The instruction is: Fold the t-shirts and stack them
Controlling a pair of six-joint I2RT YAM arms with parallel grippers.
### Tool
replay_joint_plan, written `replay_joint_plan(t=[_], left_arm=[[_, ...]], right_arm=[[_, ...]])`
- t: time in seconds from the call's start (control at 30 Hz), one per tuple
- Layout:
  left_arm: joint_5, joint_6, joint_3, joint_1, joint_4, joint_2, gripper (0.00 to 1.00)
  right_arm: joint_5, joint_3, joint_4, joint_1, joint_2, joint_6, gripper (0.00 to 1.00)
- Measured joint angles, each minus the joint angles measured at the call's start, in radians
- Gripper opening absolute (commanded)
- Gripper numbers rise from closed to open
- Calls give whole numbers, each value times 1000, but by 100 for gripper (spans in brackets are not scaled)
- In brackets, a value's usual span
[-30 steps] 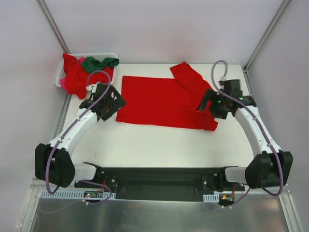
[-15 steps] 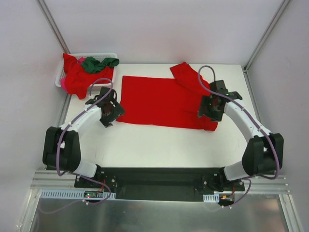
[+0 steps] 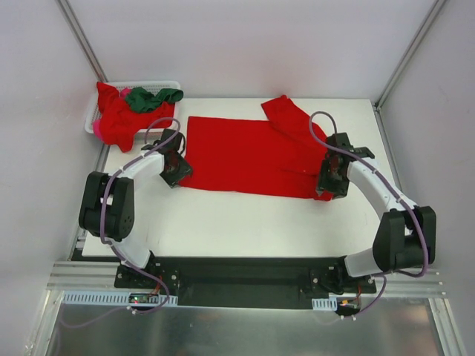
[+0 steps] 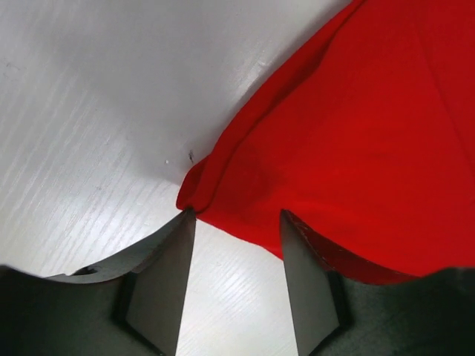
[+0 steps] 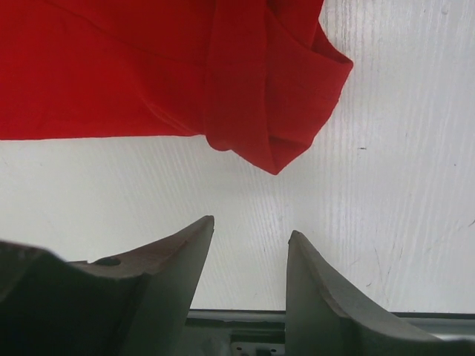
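Note:
A large red t-shirt lies spread flat on the white table, one sleeve bunched at its right end. My left gripper sits at the shirt's near-left corner. In the left wrist view its jaws stand apart, astride the folded hem corner, with bare table between the fingers. My right gripper is at the near-right sleeve. Its jaws are apart over bare table, and the red sleeve tip lies just ahead of them. More red t-shirts and a dark green one are heaped at the back left.
A white lattice basket holds the heap at the back-left corner, partly spilling over its rim. Grey walls and metal posts close in the table. A black base rail runs along the near edge.
Both arms have moved down to the shirt's near corners, the left to its left corner, the right to the sleeve. Both pairs of jaws have narrowed.

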Motion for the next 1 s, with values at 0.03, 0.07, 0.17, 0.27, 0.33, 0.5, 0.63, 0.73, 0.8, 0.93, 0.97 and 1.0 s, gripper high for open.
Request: replay_joint_plan(t=[0.03,0.07,0.17,0.27,0.33,0.5,0.63,0.73,0.8,0.93,0.97,1.0], left_arm=[[0,0,2,0,3,4,46],[0,-1,2,0,5,9,46],[-5,-3,2,0,4,15,46],[-18,-3,2,1,4,16,46],[-26,-4,0,7,5,16,45],[-28,-6,-5,14,5,18,41],[-29,-15,-13,20,8,18,36],[-28,-22,-23,20,8,18,35],[-28,-24,-25,20,7,20,34],[-29,-28,-25,20,8,34,27],[-28,-29,-25,20,8,38,25],[-29,-30,-25,20,8,42,23]], right_arm=[[2,0,0,0,11,-2,47],[3,0,0,0,29,-4,46],[3,0,-2,-2,54,-5,43],[-4,0,-18,-18,50,-8,36],[-11,-1,-27,-44,37,-11,36],[-22,-10,-40,-89,-9,-25,31],[-46,-27,-26,-86,10,-31,28],[-71,-31,-4,-86,50,-36,28],[-79,-31,12,-86,69,-42,28],[-91,-31,38,-78,100,-66,26],[-93,-30,42,-75,113,-71,26],[-93,-30,45,-72,124,-73,26]])
